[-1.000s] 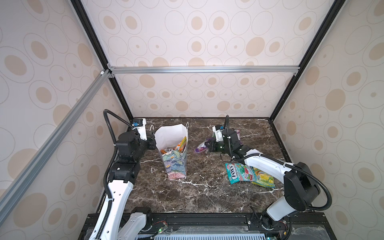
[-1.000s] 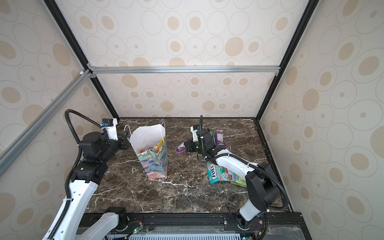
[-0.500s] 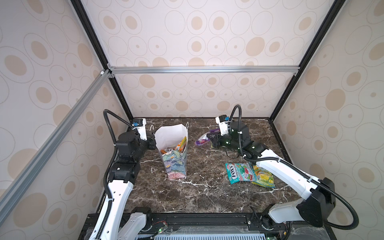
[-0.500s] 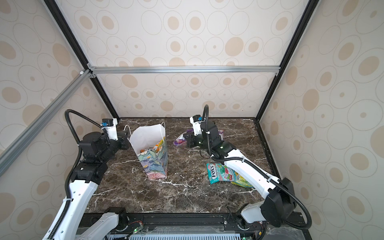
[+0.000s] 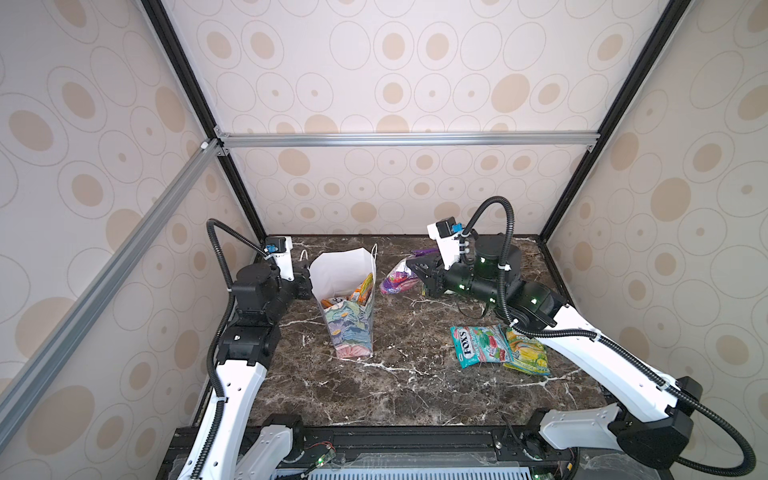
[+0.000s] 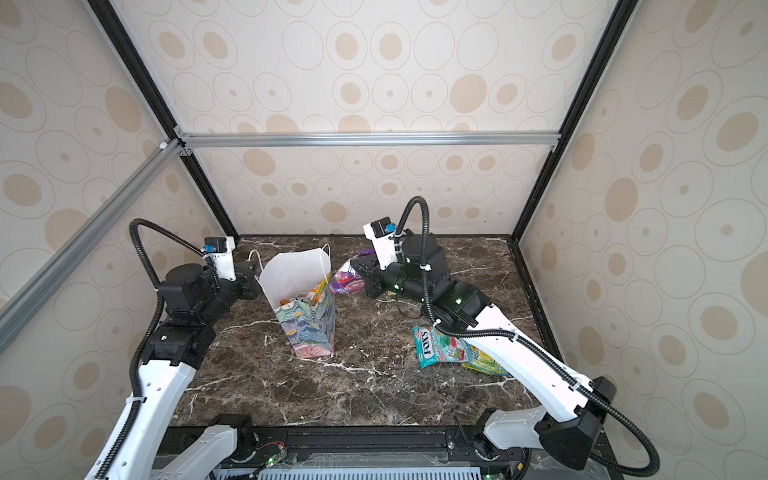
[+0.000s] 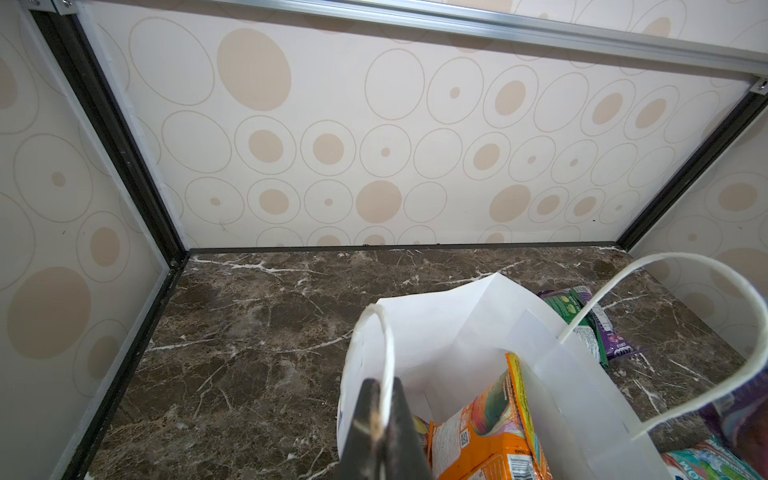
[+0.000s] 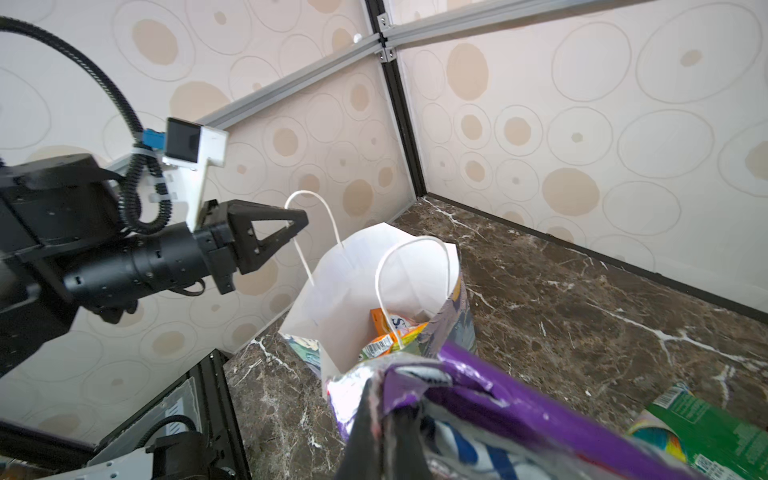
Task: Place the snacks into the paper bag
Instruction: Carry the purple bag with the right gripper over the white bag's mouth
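- Both top views: your right gripper (image 5: 415,270) grips a purple packet (image 5: 397,280) mid-frame, just right of the paper bag (image 5: 351,332); a "FOX'S" packet (image 5: 478,345) lies lower right.
- Left wrist: your left gripper (image 7: 380,419) pinches the bag's cord handle (image 7: 388,353); orange packet (image 7: 482,440) inside, cut off.
- Right wrist: purple packet's print unreadable.
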### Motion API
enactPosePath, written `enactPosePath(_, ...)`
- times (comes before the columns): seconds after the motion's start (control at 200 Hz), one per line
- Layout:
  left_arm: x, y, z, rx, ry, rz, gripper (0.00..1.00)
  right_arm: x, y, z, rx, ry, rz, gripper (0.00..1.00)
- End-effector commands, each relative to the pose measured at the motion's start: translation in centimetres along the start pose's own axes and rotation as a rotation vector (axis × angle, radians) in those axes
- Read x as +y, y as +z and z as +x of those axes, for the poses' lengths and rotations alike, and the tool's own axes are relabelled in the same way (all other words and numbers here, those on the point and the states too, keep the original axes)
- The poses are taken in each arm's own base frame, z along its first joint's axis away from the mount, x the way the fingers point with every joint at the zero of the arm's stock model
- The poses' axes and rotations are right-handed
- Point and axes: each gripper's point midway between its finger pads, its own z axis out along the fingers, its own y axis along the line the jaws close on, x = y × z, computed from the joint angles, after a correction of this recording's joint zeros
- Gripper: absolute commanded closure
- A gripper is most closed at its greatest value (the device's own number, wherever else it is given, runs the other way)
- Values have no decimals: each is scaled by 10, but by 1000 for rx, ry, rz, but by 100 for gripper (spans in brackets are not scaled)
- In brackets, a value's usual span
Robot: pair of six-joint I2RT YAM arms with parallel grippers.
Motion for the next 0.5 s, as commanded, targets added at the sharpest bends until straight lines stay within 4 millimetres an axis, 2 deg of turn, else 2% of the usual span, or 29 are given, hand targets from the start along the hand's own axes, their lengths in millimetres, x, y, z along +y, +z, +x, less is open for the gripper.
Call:
enactPosePath(0.0, -2, -6, -11, -41, 2, 8, 96, 23, -11, -37, -94, -64, -47, 100)
enactPosePath(0.2, -2, -5, -10, -38, 4, 8, 96, 56, -10, -60, -146, -118, -126, 100)
enactPosePath(0.495, 0, -6, -10, -38, 6, -1, 96, 87, 3, -71, -139, -161, -195, 100)
